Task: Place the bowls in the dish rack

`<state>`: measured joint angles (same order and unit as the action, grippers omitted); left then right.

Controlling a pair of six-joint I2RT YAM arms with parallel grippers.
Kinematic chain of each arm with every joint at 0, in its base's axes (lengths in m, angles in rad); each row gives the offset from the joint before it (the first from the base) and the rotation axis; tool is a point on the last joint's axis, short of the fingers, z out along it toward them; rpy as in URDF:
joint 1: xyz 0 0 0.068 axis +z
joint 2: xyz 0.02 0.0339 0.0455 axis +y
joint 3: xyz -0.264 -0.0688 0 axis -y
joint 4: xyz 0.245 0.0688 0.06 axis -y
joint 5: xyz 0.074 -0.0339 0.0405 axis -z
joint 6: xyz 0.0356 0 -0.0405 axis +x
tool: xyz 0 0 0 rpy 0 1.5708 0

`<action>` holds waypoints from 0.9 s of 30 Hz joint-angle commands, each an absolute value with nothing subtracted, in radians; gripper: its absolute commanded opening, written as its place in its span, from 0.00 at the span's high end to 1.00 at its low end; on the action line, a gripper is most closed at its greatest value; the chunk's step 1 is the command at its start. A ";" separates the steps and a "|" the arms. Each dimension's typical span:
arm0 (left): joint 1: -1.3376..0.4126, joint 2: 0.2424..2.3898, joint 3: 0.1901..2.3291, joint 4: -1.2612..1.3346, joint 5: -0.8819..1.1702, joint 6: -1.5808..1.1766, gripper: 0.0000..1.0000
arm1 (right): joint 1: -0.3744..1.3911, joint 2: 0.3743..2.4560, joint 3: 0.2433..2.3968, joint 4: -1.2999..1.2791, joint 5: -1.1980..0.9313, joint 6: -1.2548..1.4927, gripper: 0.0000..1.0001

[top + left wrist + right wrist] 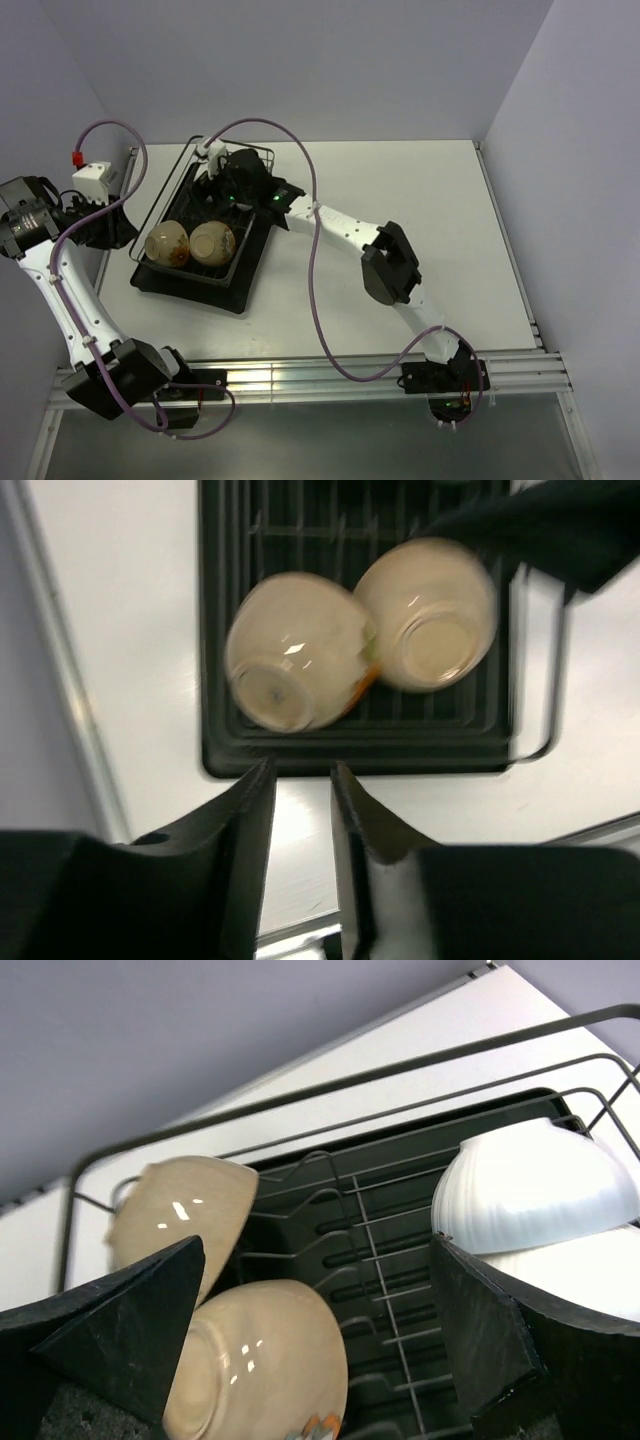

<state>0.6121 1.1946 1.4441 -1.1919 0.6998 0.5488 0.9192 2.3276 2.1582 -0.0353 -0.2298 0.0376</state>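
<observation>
My right end effector (315, 1255) hangs wide open, empty, over the dish rack (300, 525), which holds two tan bowls (166, 244) and stacked white bowls (535, 1185), while my left end effector (300, 770), barely parted, hovers just outside it

four bowls in all; two tan bowls (166, 243); two white bowls (535, 1185), the second only partly seen under the first in the right wrist view; one dish rack (350, 1082); one black tray (190, 289); one table (430, 200); two arms, a left arm (65, 290) and a right arm (340, 230); two grippers, a left gripper (302, 770) and a right gripper (318, 1250), two fingers on each; two purple cables (315, 290); one white block (93, 181) with one red cap
</observation>
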 commanded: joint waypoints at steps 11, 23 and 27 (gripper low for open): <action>0.483 1.060 1.198 -1.077 0.427 0.674 0.62 | 0.762 2.028 1.990 -0.066 -0.474 0.282 0.00; 0.187 1.084 1.057 -0.833 0.232 0.472 0.47 | 0.650 1.845 1.729 -0.034 -0.505 0.304 0.00; 0.128 1.115 1.020 -0.752 0.169 0.422 0.47 | 0.630 1.829 1.697 -0.040 -0.534 0.305 0.00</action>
<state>0.1631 1.0992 1.0462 -0.8516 0.2375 0.4866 0.6445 1.9041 1.7103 -0.0681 -0.4950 0.2955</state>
